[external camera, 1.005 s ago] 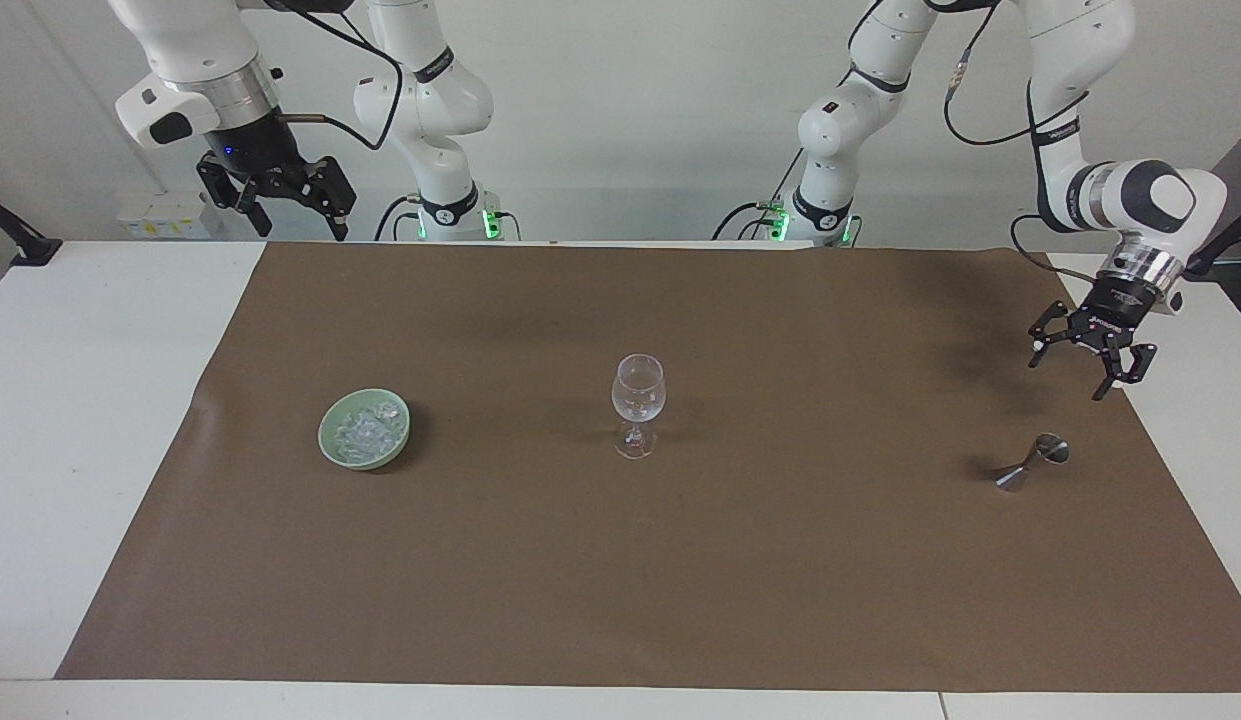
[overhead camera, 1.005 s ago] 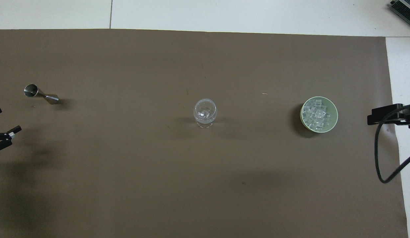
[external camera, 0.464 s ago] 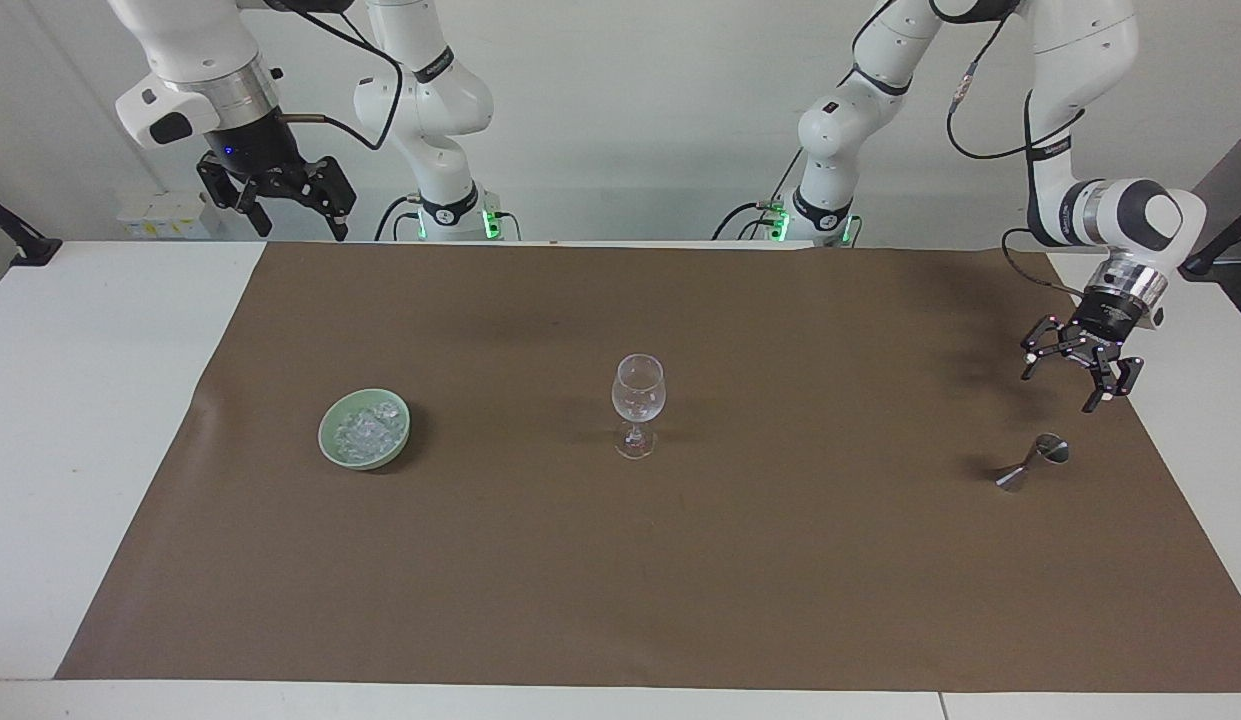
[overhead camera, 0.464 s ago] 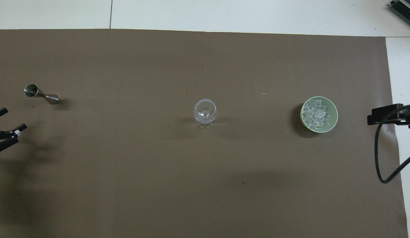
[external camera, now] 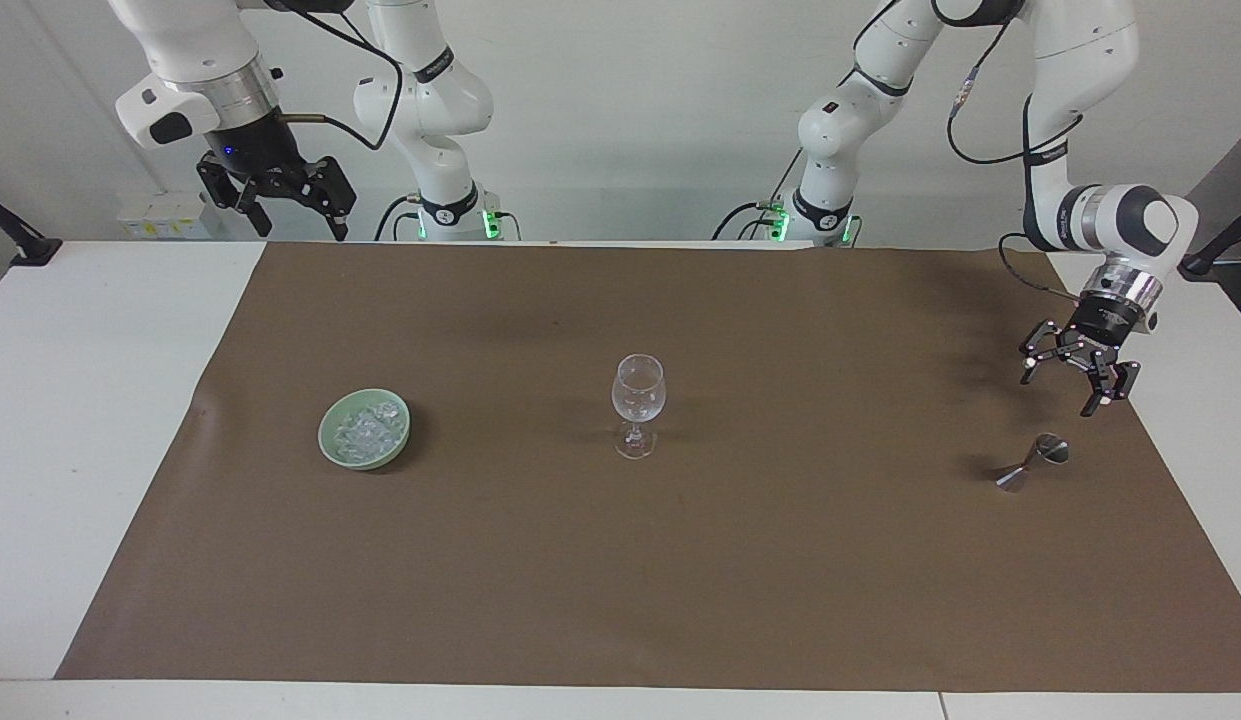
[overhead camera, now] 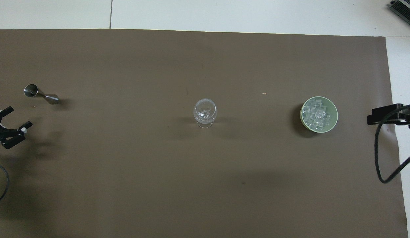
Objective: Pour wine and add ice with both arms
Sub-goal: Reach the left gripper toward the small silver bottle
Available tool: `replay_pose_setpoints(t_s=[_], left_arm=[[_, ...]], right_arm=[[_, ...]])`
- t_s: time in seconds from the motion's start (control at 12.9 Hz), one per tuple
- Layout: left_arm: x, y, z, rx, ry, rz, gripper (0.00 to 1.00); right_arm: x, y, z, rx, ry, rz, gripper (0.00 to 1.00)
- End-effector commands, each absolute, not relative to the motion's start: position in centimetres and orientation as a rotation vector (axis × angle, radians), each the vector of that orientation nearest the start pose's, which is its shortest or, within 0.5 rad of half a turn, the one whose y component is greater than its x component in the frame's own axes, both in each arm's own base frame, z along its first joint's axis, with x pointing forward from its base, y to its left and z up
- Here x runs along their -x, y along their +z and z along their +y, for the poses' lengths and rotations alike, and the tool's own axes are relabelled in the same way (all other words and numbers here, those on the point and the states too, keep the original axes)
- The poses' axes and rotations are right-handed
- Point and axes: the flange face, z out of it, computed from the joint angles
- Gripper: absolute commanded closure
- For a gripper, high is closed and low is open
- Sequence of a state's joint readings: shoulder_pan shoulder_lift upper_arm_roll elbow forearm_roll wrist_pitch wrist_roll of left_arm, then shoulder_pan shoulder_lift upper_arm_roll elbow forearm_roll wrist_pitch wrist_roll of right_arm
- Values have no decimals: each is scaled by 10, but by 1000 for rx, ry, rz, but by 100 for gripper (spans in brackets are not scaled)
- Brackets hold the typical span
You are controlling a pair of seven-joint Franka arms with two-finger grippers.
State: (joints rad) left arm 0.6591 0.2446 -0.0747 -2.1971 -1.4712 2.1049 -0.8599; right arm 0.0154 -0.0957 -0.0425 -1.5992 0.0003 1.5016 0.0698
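A clear stemmed wine glass (external camera: 639,400) (overhead camera: 205,112) stands upright mid-mat, and no wine is in view. The ice (external camera: 368,430) (overhead camera: 316,115) lies heaped in a pale green bowl (external camera: 332,445) (overhead camera: 333,109) toward the right arm's end. A steel jigger (external camera: 1032,465) (overhead camera: 41,95) stands upright toward the left arm's end. My left gripper (external camera: 1060,392) (overhead camera: 17,117) hangs open and empty over the mat just beside the jigger, apart from it. My right gripper (external camera: 295,222) waits open and empty, high above the table's edge by the robots.
A brown mat (external camera: 780,580) (overhead camera: 158,181) covers most of the white table (external camera: 70,420). A black part and a looping cable (overhead camera: 381,155) of the right arm show over the mat's edge beside the bowl.
My left gripper has come a little lower and further in over the mat, closer to the jigger. The right arm, glass, bowl and jigger have stayed put.
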Motion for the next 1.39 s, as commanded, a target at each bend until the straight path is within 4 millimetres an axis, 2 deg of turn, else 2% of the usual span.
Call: replay_pose_setpoints(t_s=[0.0,0.46,0.85,1.31], left_arm=[[-489,270,248,-614,-463,1922,0],[-492,253,224,-573,-449,1901,0],[-493,221,217,-534,-449,1882,0],[-497,219,212,-502,-441,1869,0]], right_arm=[[-511,656,-14,3129,-2,165,0],[-511,656,-14,3129,-2,167,0],[-511,656,-15,3129,-2,170,0],[-511,656,-15,3129,-2,170,0]])
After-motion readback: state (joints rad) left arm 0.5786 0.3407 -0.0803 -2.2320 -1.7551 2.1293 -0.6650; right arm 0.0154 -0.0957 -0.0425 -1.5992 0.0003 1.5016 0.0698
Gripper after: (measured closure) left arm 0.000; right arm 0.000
